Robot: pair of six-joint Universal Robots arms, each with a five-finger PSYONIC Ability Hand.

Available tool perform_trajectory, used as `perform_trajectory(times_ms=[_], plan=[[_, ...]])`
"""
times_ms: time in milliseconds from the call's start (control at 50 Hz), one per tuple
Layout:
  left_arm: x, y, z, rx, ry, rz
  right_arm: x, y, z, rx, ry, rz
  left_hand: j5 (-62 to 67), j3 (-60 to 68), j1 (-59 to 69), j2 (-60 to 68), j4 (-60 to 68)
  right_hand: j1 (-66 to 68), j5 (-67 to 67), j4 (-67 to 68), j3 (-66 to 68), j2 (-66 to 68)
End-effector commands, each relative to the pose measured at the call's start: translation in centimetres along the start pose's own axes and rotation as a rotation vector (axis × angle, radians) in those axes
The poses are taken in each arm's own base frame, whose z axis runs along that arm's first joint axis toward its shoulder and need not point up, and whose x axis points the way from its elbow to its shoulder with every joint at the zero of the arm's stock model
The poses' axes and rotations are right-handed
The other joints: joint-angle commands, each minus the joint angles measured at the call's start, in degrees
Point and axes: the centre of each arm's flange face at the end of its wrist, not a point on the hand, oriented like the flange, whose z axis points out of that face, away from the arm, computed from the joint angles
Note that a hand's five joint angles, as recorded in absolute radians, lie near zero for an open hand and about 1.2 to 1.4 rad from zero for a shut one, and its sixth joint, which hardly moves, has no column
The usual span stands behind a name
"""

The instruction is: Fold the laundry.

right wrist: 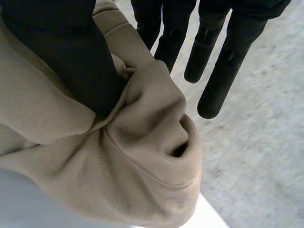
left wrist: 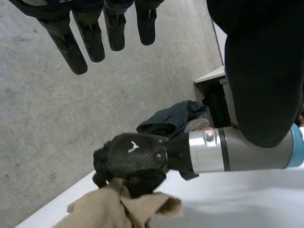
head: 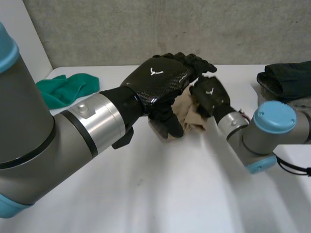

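Our right hand (head: pixel 210 97) pinches the bunched cloth (head: pixel 192 119) under its thumb. Our left hand (head: pixel 158 80), fingers straight and empty, hovers with the cloth below its palm.

Grey arms (head: pixel 43 141), light-blue caps (head: pixel 274 116); black carbon-weave left hand (head: pixel 155 82), right hand (head: pixel 212 98), white logos (head: pixel 155 72).

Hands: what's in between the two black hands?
A bunched beige cloth lies between the left hand and the right hand, which grips it; the head view shows it.
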Motion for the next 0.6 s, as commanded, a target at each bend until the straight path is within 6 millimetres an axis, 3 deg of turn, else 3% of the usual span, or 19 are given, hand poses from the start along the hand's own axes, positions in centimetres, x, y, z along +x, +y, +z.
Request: perform_trajectory(times_ms=[20, 120, 140, 200, 220, 280, 300, 340, 360, 420, 440, 500, 520, 580, 600], plan=[[-0.2, -1.2, -0.2, 0.043, -0.009, 0.019, 4.6, -4.7, 2.3, 0.105, 0.096, 0.020, -2.78, -2.23, -0.67, -2.01, -1.67, 20.85, 17.05, 11.48, 47.23, 13.42], [-0.4, -2.4, -0.4, 0.085, -0.019, 0.036, 9.8, -8.6, 3.1, 0.187, 0.179, 0.045, -2.78, -2.23, -0.67, -2.01, -1.67, 20.85, 17.05, 11.48, 47.23, 13.42], [-0.5, -2.7, -0.5, 0.099, -0.025, 0.040, 11.8, -9.6, 3.1, 0.213, 0.214, 0.047, -2.78, -2.23, -0.67, -2.01, -1.67, 20.85, 17.05, 11.48, 47.23, 13.42], [-0.6, -3.2, -0.6, 0.120, -0.034, 0.044, 15.1, -10.9, 2.9, 0.249, 0.269, 0.043, -2.78, -2.23, -0.67, -2.01, -1.67, 20.85, 17.05, 11.48, 47.23, 13.42], [-0.7, -3.5, -0.7, 0.130, -0.038, 0.042, 17.5, -11.3, 2.6, 0.269, 0.308, 0.037, -2.78, -2.23, -0.67, -2.01, -1.67, 20.85, 17.05, 11.48, 47.23, 13.42], [-0.8, -3.8, -0.8, 0.142, -0.042, 0.036, 21.0, -11.6, 2.0, 0.288, 0.364, 0.025, -2.78, -2.23, -0.67, -2.01, -1.67, 20.85, 17.05, 11.48, 47.23, 13.42], [-0.9, -3.8, -0.8, 0.143, -0.043, 0.029, 23.4, -11.3, 1.4, 0.293, 0.398, 0.017, -2.78, -2.23, -0.67, -2.01, -1.67, 20.85, 17.05, 11.48, 47.23, 13.42], [-0.9, -3.7, -0.8, 0.142, -0.043, 0.020, 25.7, -10.8, 0.7, 0.289, 0.430, 0.011, -2.78, -2.23, -0.67, -2.01, -1.67, 20.85, 17.05, 11.48, 47.23, 13.42], [-0.9, -3.6, -0.8, 0.139, -0.042, 0.013, 27.9, -9.8, 0.0, 0.281, 0.455, 0.004, -2.78, -2.23, -0.67, -2.01, -1.67, 20.85, 17.05, 11.48, 47.23, 13.42], [-0.7, -3.4, -0.7, 0.135, -0.037, 0.007, 30.6, -8.0, -1.0, 0.261, 0.491, -0.007, -2.78, -2.23, -0.67, -2.01, -1.67, 20.85, 17.05, 11.48, 47.23, 13.42], [-0.7, -3.3, -0.7, 0.131, -0.037, 0.005, 32.0, -6.1, -1.6, 0.235, 0.508, -0.016, -2.78, -2.23, -0.67, -2.01, -1.67, 20.85, 17.05, 11.48, 47.23, 13.42], [-0.7, -3.0, -0.5, 0.127, -0.036, 0.003, 33.3, -2.9, -2.3, 0.185, 0.516, -0.008, -2.78, -2.23, -0.67, -2.01, -1.67, 20.85, 17.05, 11.48, 47.23, 13.42], [-0.7, -2.8, -0.3, 0.124, -0.034, 0.000, 33.6, -0.3, -2.7, 0.145, 0.503, 0.008, -2.78, -2.23, -0.67, -2.01, -1.67, 20.85, 17.05, 11.48, 47.23, 13.42], [-0.5, -2.4, -0.1, 0.119, -0.026, -0.004, 33.4, 3.7, -3.3, 0.089, 0.462, 0.038, -2.78, -2.23, -0.67, -2.01, -1.67, 20.85, 17.05, 11.48, 47.23, 13.42], [-0.4, -2.1, 0.1, 0.115, -0.020, -0.006, 33.0, 6.3, -3.6, 0.055, 0.435, 0.052, -2.78, -2.23, -0.67, -2.01, -1.67, 20.85, 17.05, 11.48, 47.23, 13.42]])
